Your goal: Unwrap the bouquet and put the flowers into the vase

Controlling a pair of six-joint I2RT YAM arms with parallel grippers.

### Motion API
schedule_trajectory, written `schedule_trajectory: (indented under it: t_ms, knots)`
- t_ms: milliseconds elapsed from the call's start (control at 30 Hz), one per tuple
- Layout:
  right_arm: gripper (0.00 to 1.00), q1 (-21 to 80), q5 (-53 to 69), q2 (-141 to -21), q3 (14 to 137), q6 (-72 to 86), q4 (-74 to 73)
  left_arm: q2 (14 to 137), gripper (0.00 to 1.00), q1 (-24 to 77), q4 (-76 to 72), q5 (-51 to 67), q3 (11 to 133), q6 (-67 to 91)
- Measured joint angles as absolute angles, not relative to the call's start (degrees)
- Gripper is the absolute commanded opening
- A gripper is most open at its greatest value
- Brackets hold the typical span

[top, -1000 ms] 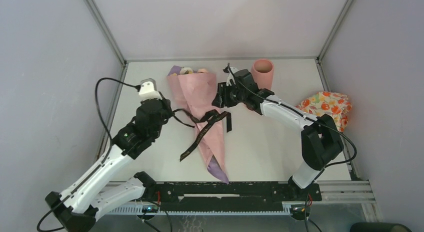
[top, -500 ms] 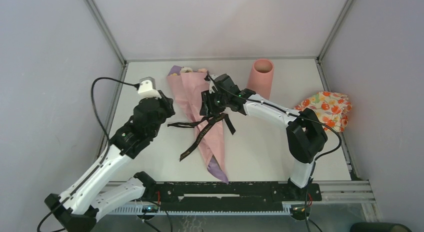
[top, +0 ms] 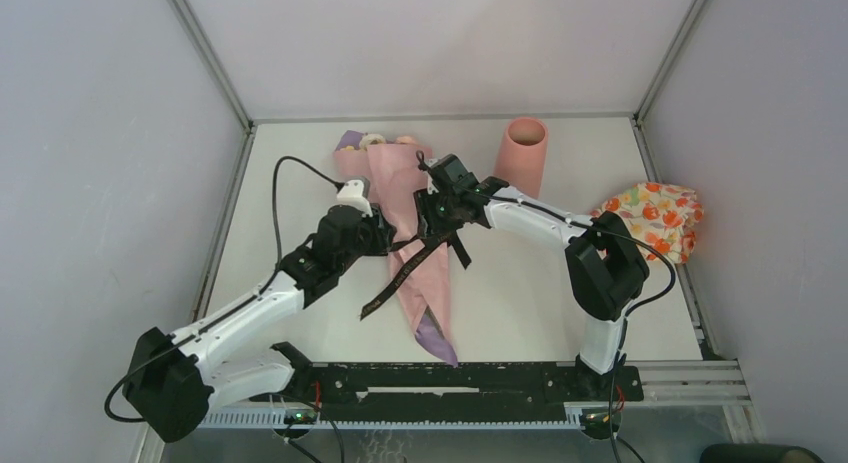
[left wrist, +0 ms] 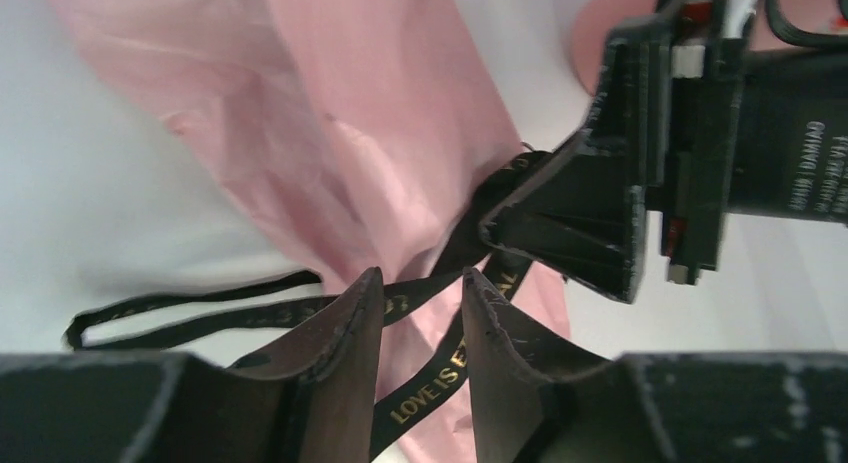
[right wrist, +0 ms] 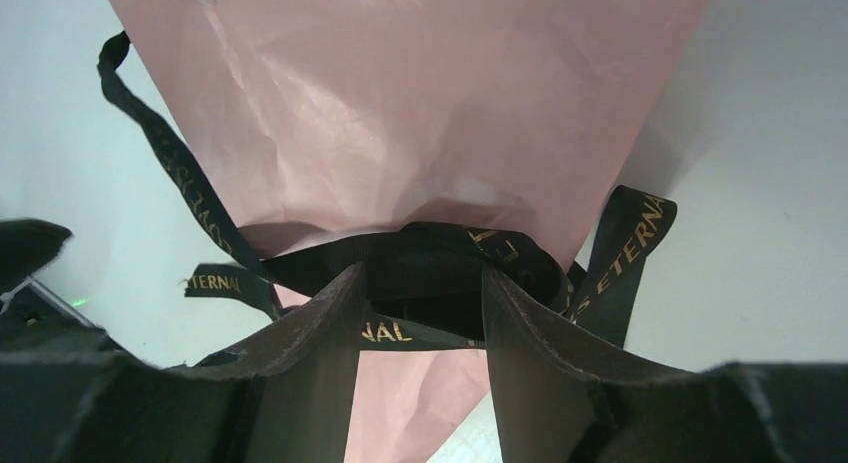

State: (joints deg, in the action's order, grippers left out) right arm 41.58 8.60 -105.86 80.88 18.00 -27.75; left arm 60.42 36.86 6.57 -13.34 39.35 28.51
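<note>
The bouquet (top: 400, 198) lies on the table as a pink paper cone, with its purple tip (top: 432, 335) towards the arms. Only a few heads of the flowers (top: 378, 141) peek out at the far, wide end. A black ribbon (top: 425, 245) with gold lettering is wound round the cone's middle, its tails loose. My left gripper (top: 388, 240) is at the cone's left edge, jaws apart, and a ribbon strand (left wrist: 445, 368) crosses the gap (left wrist: 420, 278). My right gripper (top: 438, 223) hangs over the knot (right wrist: 430, 258), open and straddling it (right wrist: 418, 275). The salmon vase (top: 525, 151) stands upright at the back.
An orange-flowered cloth bundle (top: 655, 215) lies by the right wall. Grey walls close in the table on the left, the back and the right. A ribbon tail (top: 385, 291) trails over the white tabletop in front of the left gripper.
The left arm swung right to the bouquet and its jaws widened, letting the ribbon tail go slack. The right gripper came down lower over the knot.
</note>
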Motion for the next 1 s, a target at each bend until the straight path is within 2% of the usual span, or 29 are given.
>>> schedule_trajectory:
  t_ms: [200, 467, 867, 1000]
  knots:
    - [0.54, 40.8, 6.0, -105.9, 80.9, 17.9, -28.4, 65.6, 0.43, 37.4, -2.6, -6.6, 37.9, 26.3]
    - [0.54, 39.0, 4.5, -105.9, 80.9, 17.9, -29.6, 71.8, 0.44, 39.7, -6.7, -0.4, 37.5, 21.5]
    - [0.54, 38.4, 4.5, -105.9, 80.9, 17.9, -29.6, 78.4, 0.41, 41.0, -7.1, -3.1, 37.5, 17.9]
    - [0.54, 38.3, 4.5, -105.9, 80.9, 17.9, -29.7, 77.3, 0.41, 41.8, -6.2, -5.0, 37.6, 17.5]
